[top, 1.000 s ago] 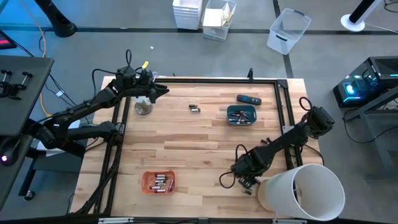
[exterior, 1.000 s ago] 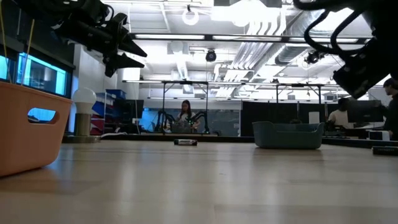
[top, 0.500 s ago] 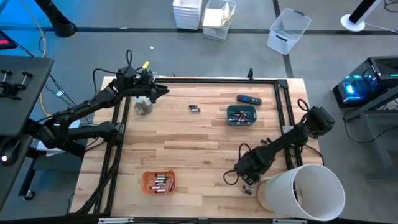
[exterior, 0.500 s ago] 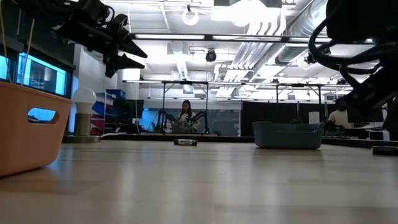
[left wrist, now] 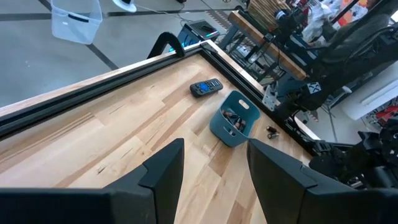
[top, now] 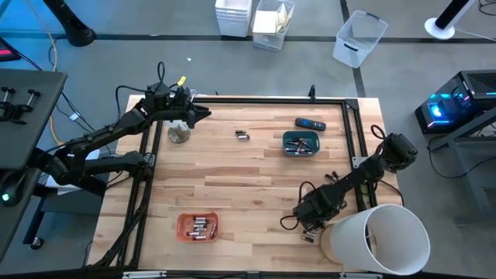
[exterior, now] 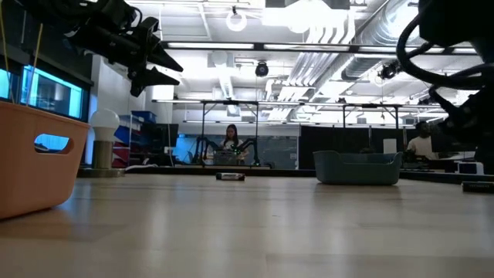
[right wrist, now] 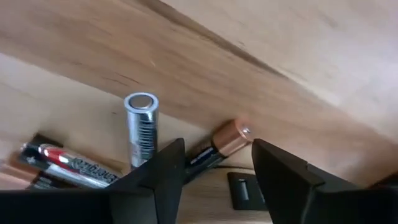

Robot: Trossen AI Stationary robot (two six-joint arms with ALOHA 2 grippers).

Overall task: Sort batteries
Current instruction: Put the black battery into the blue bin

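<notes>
My right gripper [right wrist: 214, 158] is down at the near right part of the wooden table [top: 248, 178], fingers spread apart with nothing clamped between them. Between and just past my fingers [right wrist: 155, 180] lies a copper-topped battery [right wrist: 217, 146], a smooth dark cylinder with a rounded copper end, slanted across the gap. Beside it stands a silvery battery [right wrist: 140, 124], seen end-on with a flat shiny cap and printed side. Further over lie more cells [right wrist: 68, 163], one silver with a red band, bunched together on the pale wood grain. From above, my right gripper [top: 311, 219] sits low beside the big white bucket [top: 380, 240], a smooth round tub lying open at the table's corner, and the right arm stretches back up toward the table's right edge, folded at the elbow.

The orange tray [top: 198, 226] at the near left holds several batteries side by side. The teal bin [top: 301, 144], soft-cornered and plastic, holds a few more cells. A loose pair of batteries [top: 242, 135] lies on bare wood towards the far side, and a dark remote [top: 310, 123] lies just behind the teal bin.

My left gripper [top: 200, 113] hangs raised over the far left corner, its pointed fingers apart and holding nothing, arm bent back to its base.
</notes>
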